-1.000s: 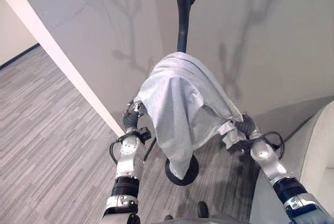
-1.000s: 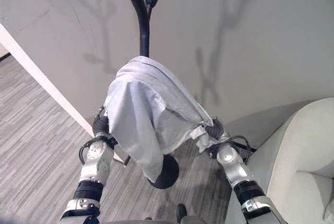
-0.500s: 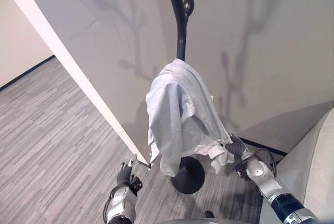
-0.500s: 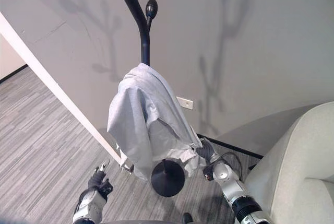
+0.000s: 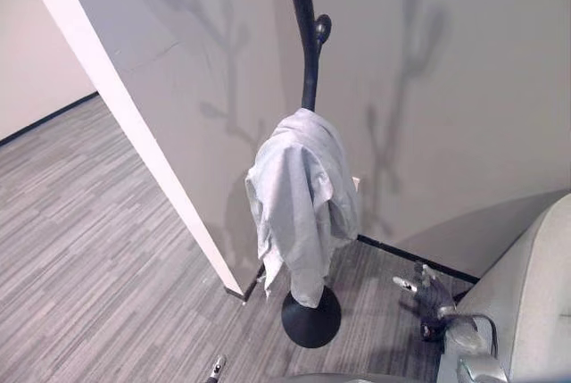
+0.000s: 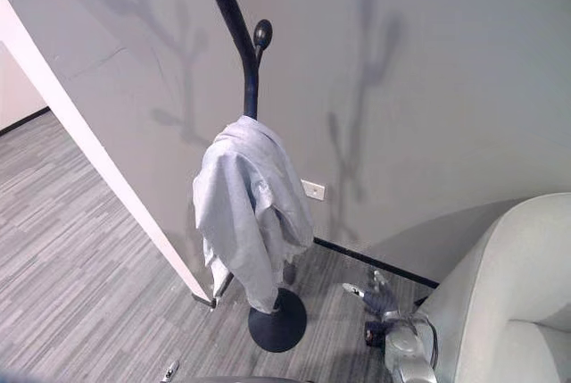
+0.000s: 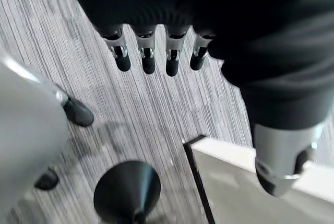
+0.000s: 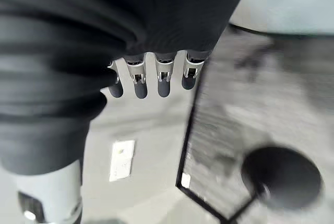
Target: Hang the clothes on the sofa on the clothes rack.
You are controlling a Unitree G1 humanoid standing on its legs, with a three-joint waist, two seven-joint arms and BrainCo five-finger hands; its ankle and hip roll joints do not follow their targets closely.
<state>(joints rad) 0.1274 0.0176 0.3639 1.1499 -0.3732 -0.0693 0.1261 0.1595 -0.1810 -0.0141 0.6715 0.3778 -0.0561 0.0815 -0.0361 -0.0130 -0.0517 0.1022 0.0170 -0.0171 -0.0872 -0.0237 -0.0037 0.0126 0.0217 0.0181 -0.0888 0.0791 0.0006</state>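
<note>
Nearest, at six o'clock in the eye views, a tip of the left hand (image 5: 215, 368) just showed at the lower edge over the grey floor (image 5: 98, 222); in its own wrist view its fingers (image 7: 148, 59) hung straight and apart, the thumb off to one side, holding nothing. At about four o'clock the right hand (image 5: 426, 289) sat low beside the pale sofa (image 6: 517, 285), its fingers (image 8: 163, 80) likewise straight and empty, well clear of the cloth.

Farther in, at the centre, the clothes rack (image 6: 248, 79) stood on its round black base (image 5: 310, 316) close to the wall (image 5: 446, 88). The light grey garment (image 5: 299, 200) was draped over a lower peg of the rack, hanging in loose folds down toward the base and touching neither hand. From how it lay, the hanging looked done for this piece.

The garment appeared thin, soft and light, likely to slump and slide off a smooth peg if tugged from one side. Any adjusting would best take hold at the bunched top near the peg, pinching a fold rather than the dangling hem, and lifting instead of dragging. Behind it, at eleven o'clock, a white wall edge (image 5: 134, 133) ran down to the floor.
</note>
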